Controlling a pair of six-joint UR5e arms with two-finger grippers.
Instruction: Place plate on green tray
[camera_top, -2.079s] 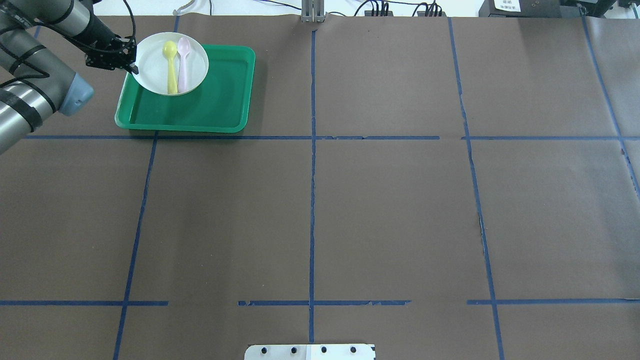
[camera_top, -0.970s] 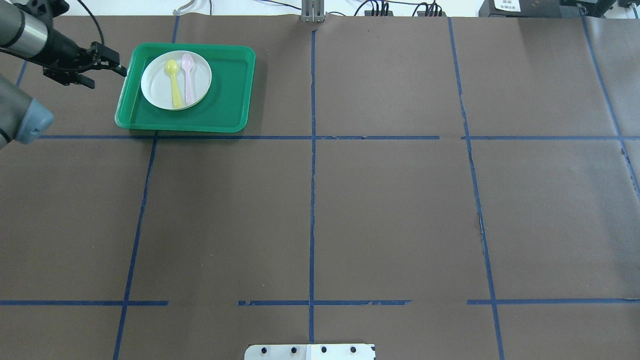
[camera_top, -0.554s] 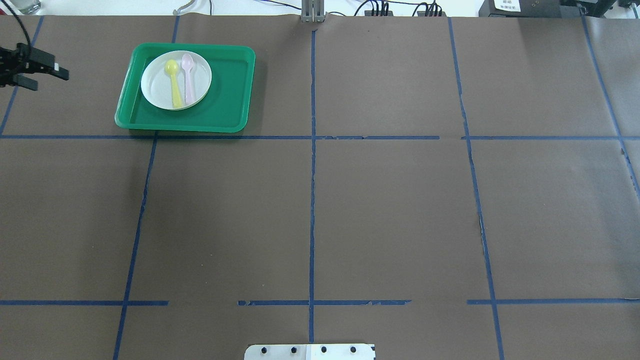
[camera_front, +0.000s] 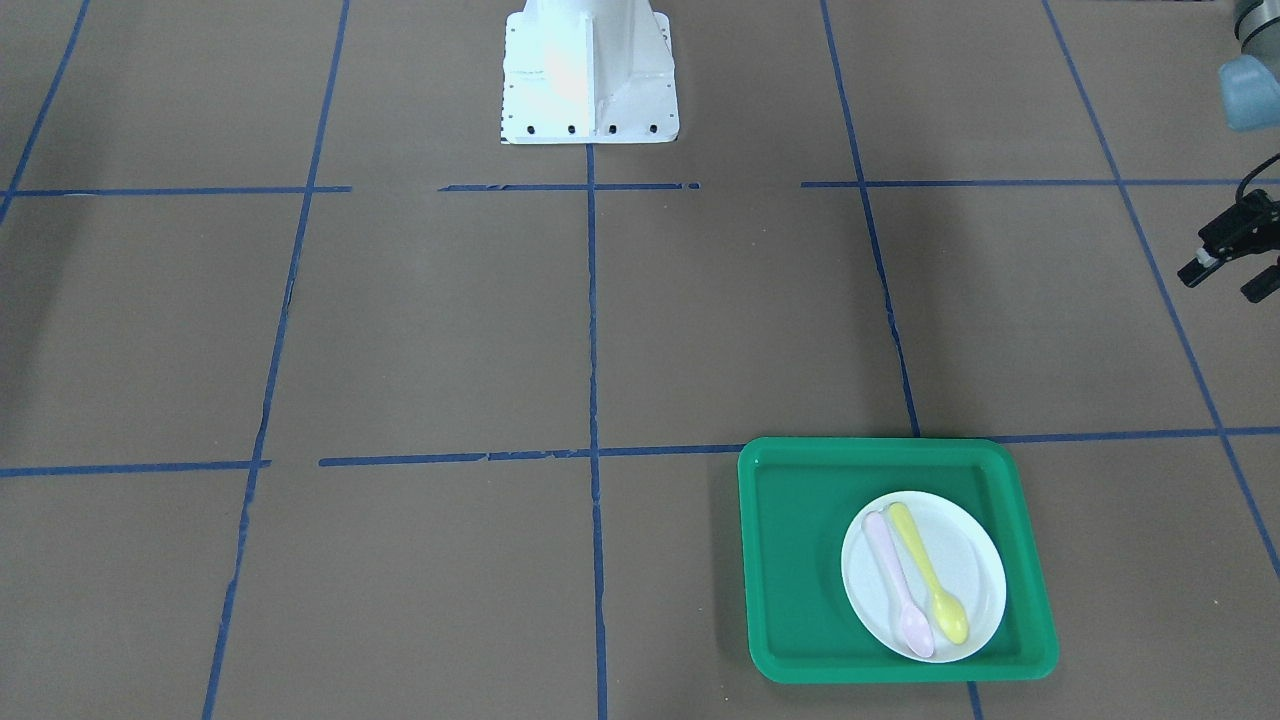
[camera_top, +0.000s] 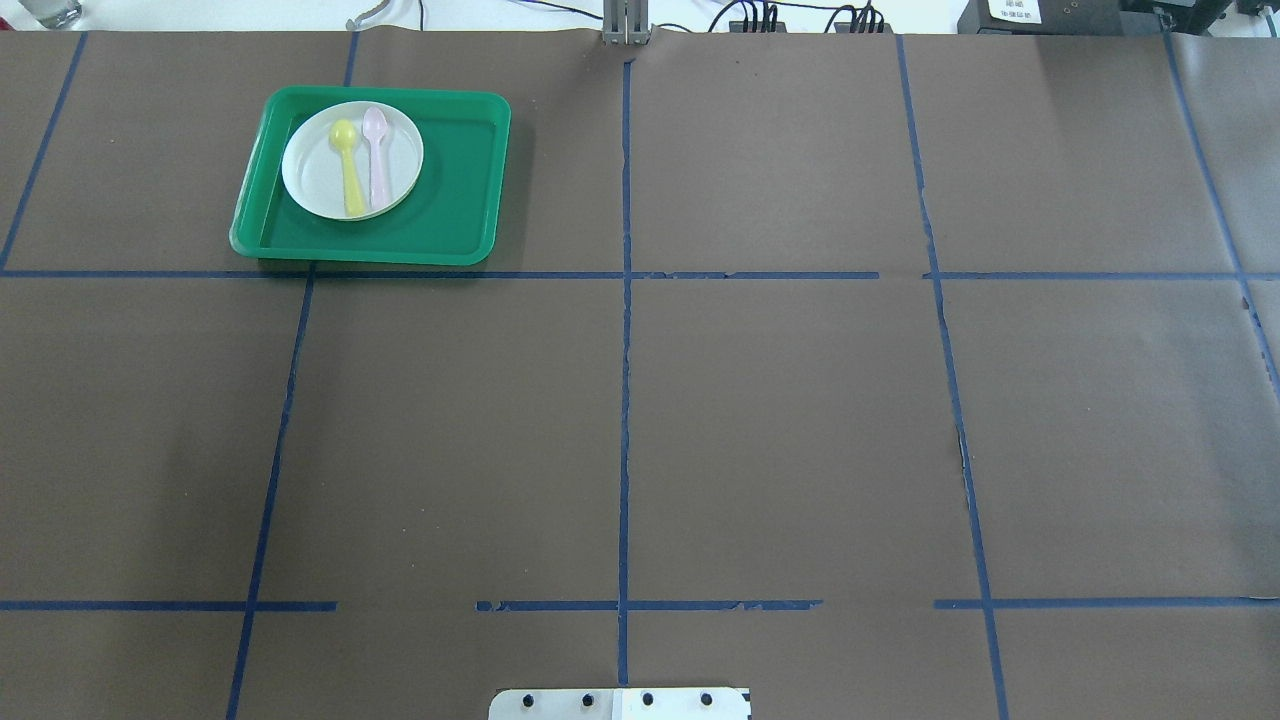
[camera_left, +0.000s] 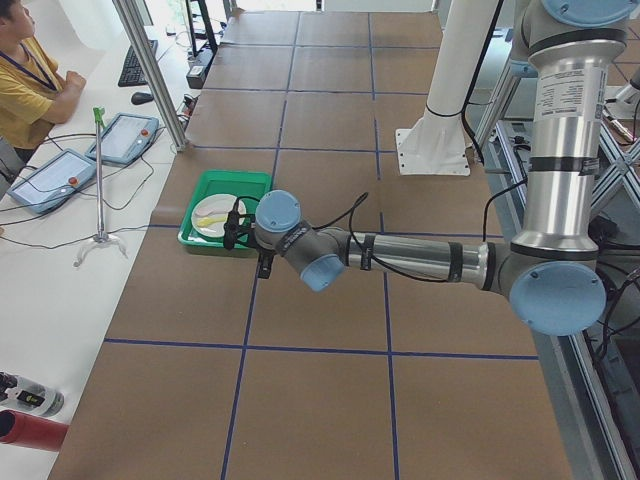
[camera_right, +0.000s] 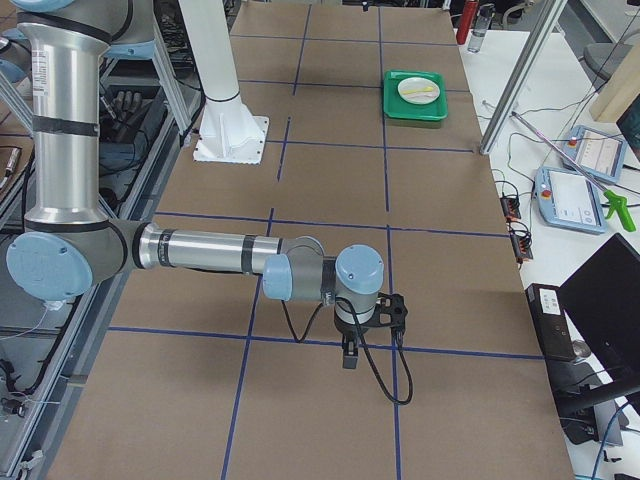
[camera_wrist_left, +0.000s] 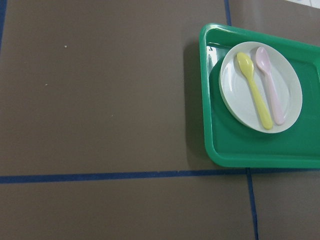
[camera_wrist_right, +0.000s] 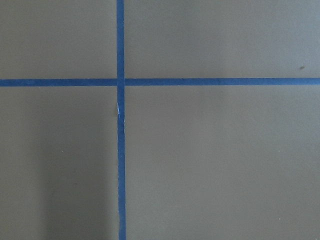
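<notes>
Risk first: the job looks done, so trouble would only come from a stray move. If the L claw (camera_front: 1222, 282) swung in low, it could clip the tray (camera_top: 450, 205) rim and shove it. The yellow spoon (camera_top: 345, 165) and pink spoon (camera_top: 377, 158) lie loose on the plate (camera_top: 305, 165) and could slide off. The plate also sits near one tray corner, not centred, so a knock might ride it up onto the rim.

Plate: flat inside the tray, upper left of the overhead view, lower right of the front cam.

L claw: far right edge of the front cam, approx mid-height, fingers spread, holding nothing. It is well apart from plate & tray, up and to the right of them in that view. The L wrist cam looks down w/ the tray in its upper right, no fingers in shot.

R claw (camera_right: 349, 355): seen only in the right side cam, bottom centre, far from the tray. It's spread.
</notes>
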